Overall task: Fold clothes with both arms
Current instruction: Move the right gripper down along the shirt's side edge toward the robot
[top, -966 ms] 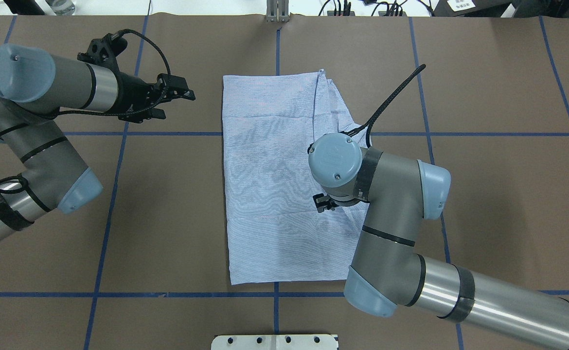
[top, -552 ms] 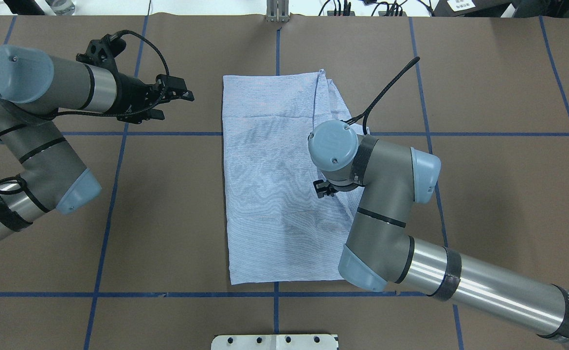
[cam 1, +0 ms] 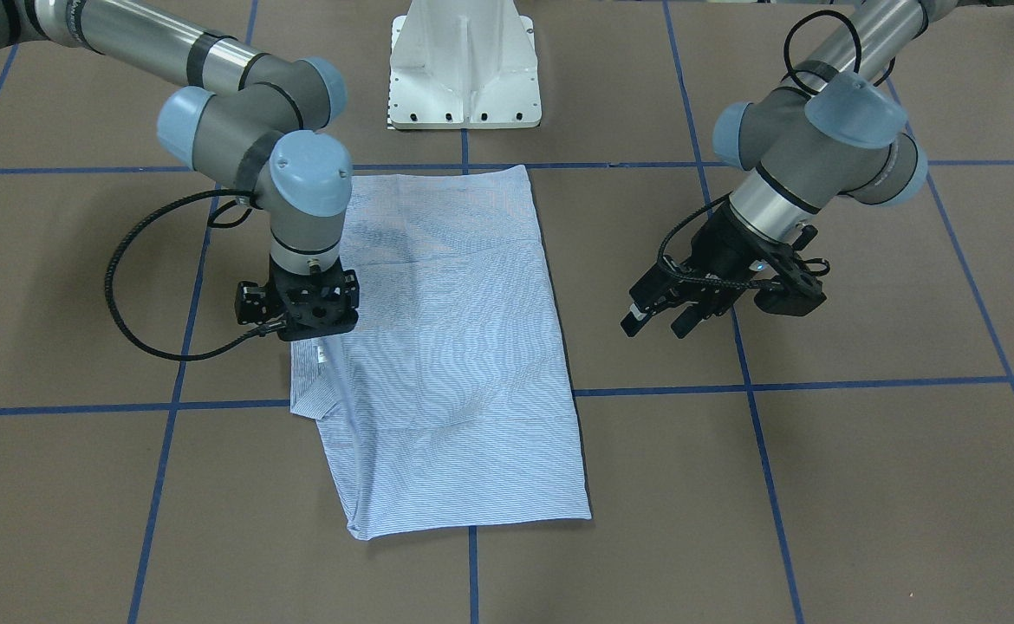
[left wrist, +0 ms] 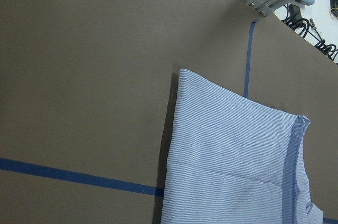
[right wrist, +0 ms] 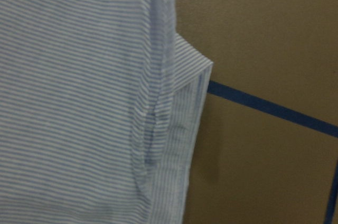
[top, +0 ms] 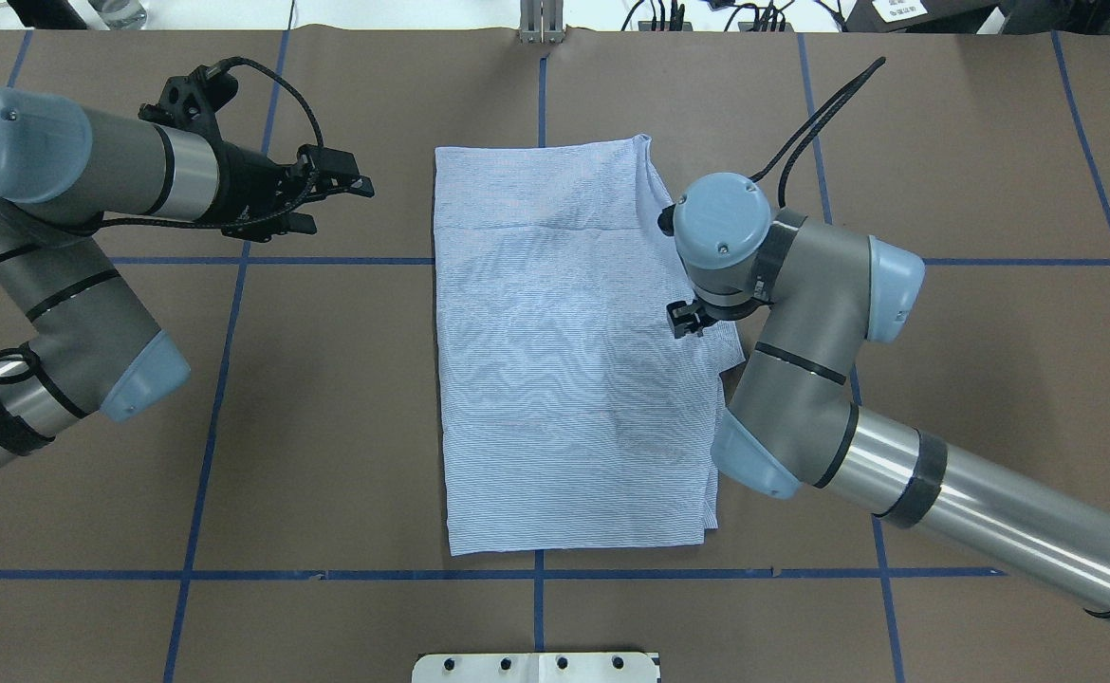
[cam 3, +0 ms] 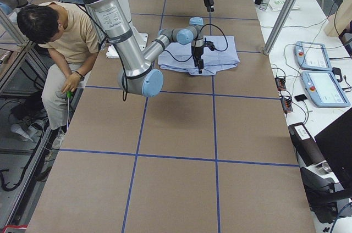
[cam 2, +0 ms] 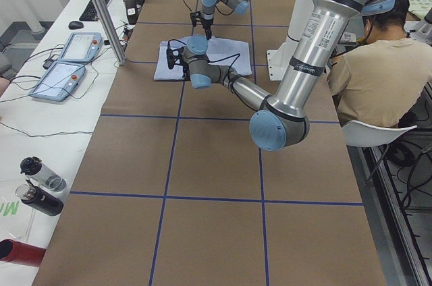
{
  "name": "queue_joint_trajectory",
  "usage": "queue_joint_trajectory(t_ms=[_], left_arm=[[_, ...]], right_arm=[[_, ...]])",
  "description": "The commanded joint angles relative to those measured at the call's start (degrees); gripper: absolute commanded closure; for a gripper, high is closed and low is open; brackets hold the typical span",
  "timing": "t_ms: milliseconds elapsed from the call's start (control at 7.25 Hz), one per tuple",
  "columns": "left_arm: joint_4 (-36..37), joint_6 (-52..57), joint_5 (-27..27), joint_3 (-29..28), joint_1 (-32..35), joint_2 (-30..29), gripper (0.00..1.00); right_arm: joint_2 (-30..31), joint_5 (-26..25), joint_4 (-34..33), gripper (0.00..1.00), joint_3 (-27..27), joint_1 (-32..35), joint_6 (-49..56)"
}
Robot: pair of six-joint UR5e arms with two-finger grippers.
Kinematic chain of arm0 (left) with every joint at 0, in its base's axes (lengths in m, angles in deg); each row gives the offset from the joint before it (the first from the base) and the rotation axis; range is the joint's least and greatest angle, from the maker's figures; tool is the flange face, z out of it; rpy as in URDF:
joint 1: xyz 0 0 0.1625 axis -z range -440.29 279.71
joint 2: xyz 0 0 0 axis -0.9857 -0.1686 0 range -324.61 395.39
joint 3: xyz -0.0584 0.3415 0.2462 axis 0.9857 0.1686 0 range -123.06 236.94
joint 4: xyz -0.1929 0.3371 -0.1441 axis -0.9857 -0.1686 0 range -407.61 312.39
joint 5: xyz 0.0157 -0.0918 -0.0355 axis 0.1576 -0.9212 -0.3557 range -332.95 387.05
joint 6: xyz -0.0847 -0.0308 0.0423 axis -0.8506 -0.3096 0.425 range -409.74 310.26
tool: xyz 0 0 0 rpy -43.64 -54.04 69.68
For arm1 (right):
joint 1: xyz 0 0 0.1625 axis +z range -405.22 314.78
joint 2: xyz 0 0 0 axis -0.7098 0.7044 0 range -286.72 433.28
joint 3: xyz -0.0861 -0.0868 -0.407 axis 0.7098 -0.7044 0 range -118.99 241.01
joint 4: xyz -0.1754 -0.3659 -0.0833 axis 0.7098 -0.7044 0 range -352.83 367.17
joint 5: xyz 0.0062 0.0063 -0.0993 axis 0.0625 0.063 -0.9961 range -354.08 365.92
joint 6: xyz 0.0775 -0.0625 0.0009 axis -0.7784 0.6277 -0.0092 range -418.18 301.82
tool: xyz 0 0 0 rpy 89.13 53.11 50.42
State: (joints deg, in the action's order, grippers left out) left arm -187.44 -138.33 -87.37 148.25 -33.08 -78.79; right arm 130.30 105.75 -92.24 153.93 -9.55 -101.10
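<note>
Brown paper with a blue tape grid covers your bench [top: 327, 427]. The light blue, finely white-striped shirt [top: 555, 360] lies flat at its middle, folded into a long rectangle. Within the last second your right arm [top: 802, 313] has swung off the middle of the cloth to the edge on the robot's right, further from the base. Its black two-finger hand [cam 1: 303, 316] now hangs tips-down over that edge. Its fingers are apart. A small folded corner [right wrist: 190, 71] juts past the edge beneath it, and I judge that is the next part to tuck in. Your left black hand [top: 332, 201] has barely moved, with fingers apart, empty, and well clear of the shirt.
</note>
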Motion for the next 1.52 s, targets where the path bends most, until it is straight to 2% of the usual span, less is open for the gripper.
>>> queue_joint_trajectory(t_ms=[0,138,276,690,966,1241,1379], left_arm=[[0.0,0.0,0.0,0.3,0.1,0.1,0.01],[0.0,0.0,0.0,0.3,0.1,0.1,0.01],[0.0,0.0,0.0,0.8,0.1,0.1,0.01],[0.0,-0.1,0.2,4.0,0.2,1.4,0.01],[-0.1,0.4,0.6,4.4,0.2,1.6,0.01],[-0.3,0.6,0.9,4.8,0.2,1.9,0.01],[-0.5,0.7,1.3,4.8,0.3,1.9,0.01]], right_arm=[[3.0,1.3,-2.4,0.00,5.0,1.7,0.3],[3.0,1.5,-2.5,0.00,6.3,1.7,-1.0],[3.1,4.0,-2.4,0.00,8.1,1.7,-8.3],[3.7,5.1,-1.0,0.00,12.6,-1.5,-39.1],[6.2,4.7,10.0,0.00,13.0,-4.8,-65.4],[9.8,4.7,11.6,0.00,19.7,-5.8,-78.7],[10.8,4.3,11.6,0.00,21.1,-7.2,-86.6]])
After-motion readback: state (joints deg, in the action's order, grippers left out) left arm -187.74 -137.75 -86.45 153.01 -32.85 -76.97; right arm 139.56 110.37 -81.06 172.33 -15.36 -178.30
